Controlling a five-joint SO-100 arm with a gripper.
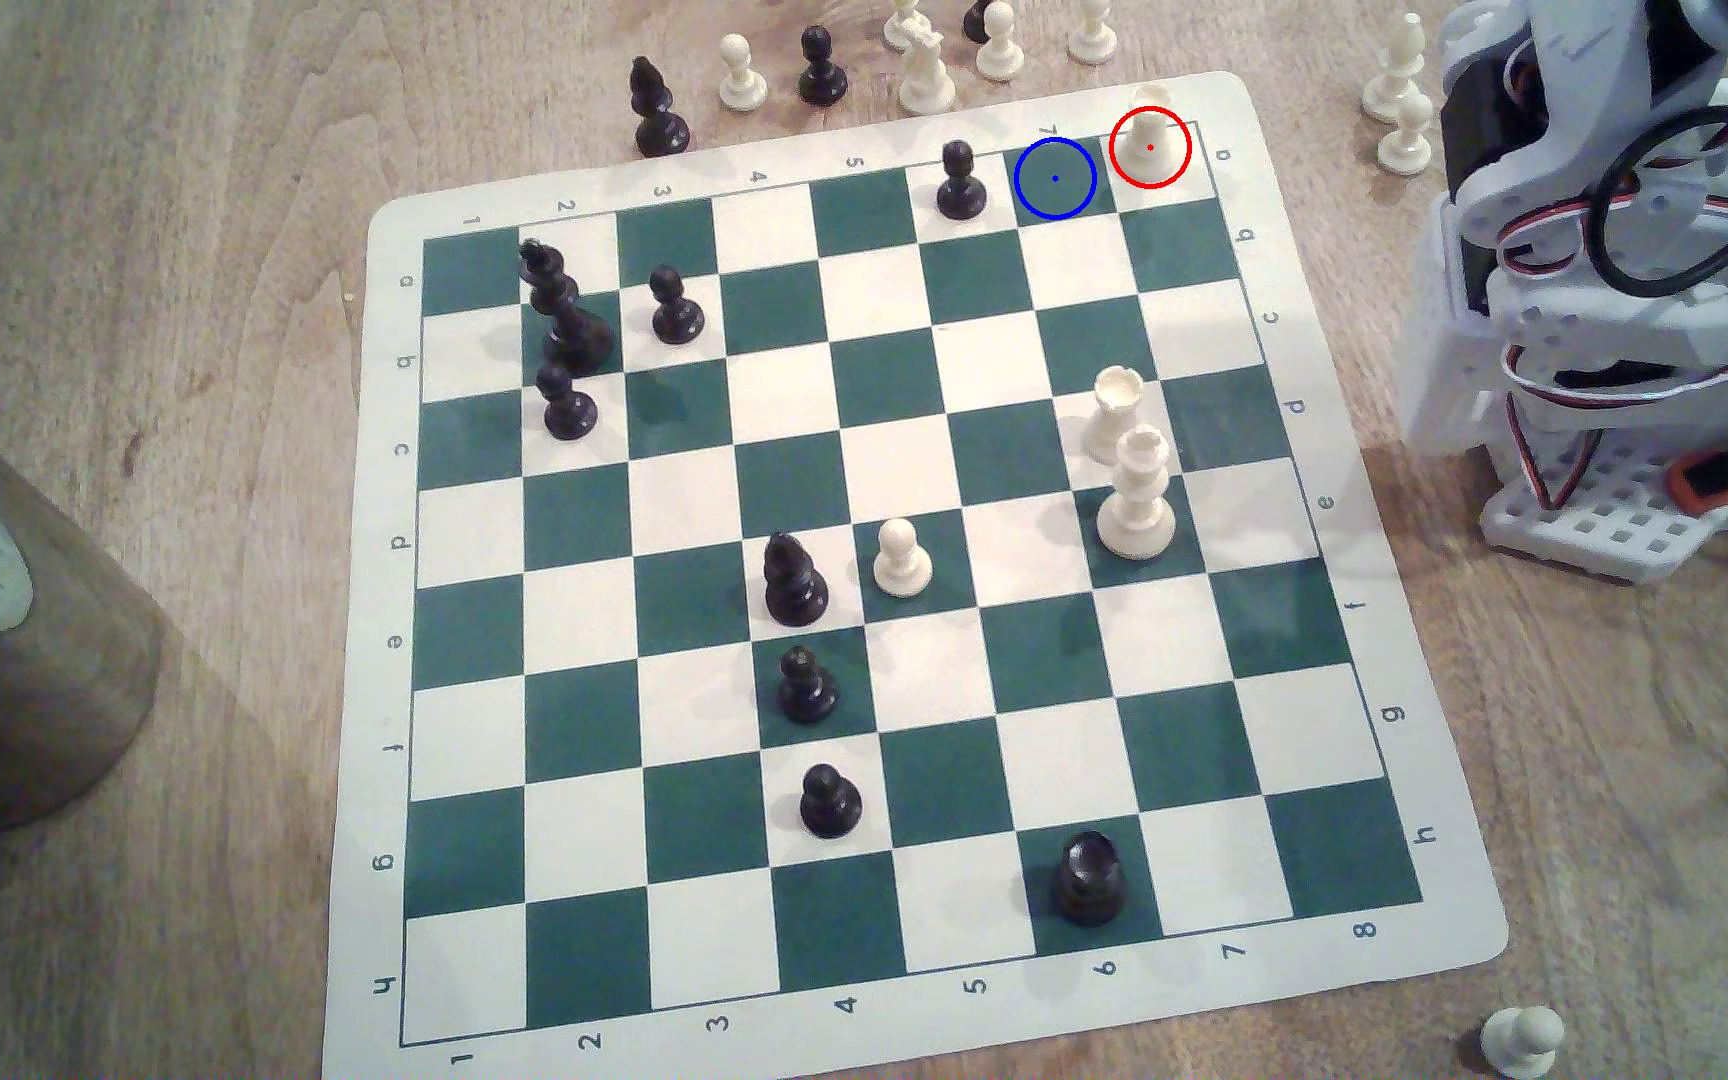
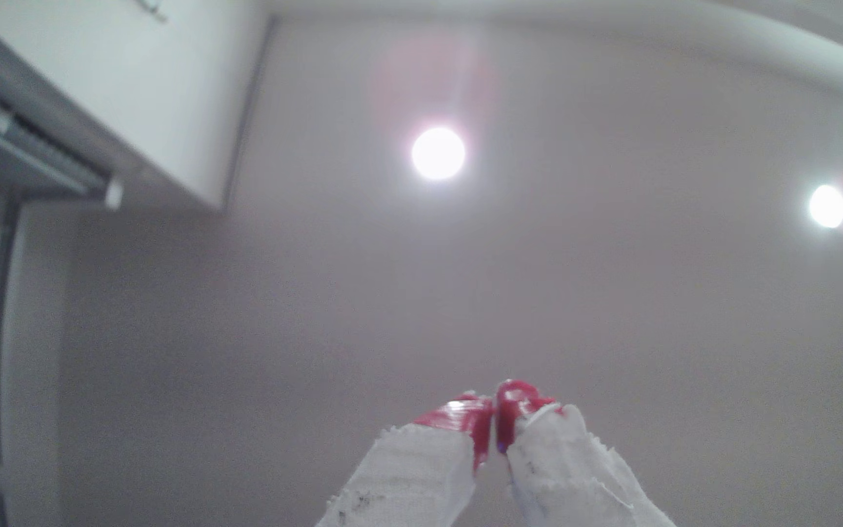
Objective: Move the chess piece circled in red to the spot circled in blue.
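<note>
The cream rook [image 1: 1150,140] stands upright inside the red ring on the far corner square of the board [image 1: 1359,914], in the corner closest to the arm's base [image 1: 1608,312]. That placing looks convenient: the arm, folded up off the board's edge at the exterior view's right, has only a short reach down and across to it. The blue-ringed green square [image 1: 1054,179] touches the rook's square on the side away from the arm, so the move is a single step outward from the base. A black pawn [image 1: 961,182] occupies the next square beyond the target, which leaves little margin for overshooting. On the arm's side of the board, another cream rook [image 1: 1115,412] and a taller crowned cream piece [image 1: 1137,493] stand close together around the middle rows, well apart from the corner.

The gripper [image 2: 495,423] points up toward the ceiling, with two ceiling lamps [image 2: 438,153] beyond it, so it is nowhere near the rook yet. Its red-tipped, cloth-wrapped fingers [image 2: 460,418] are pressed almost together, a hairline gap at most, and nothing sits between them. It will probably have to spread before descending.
</note>
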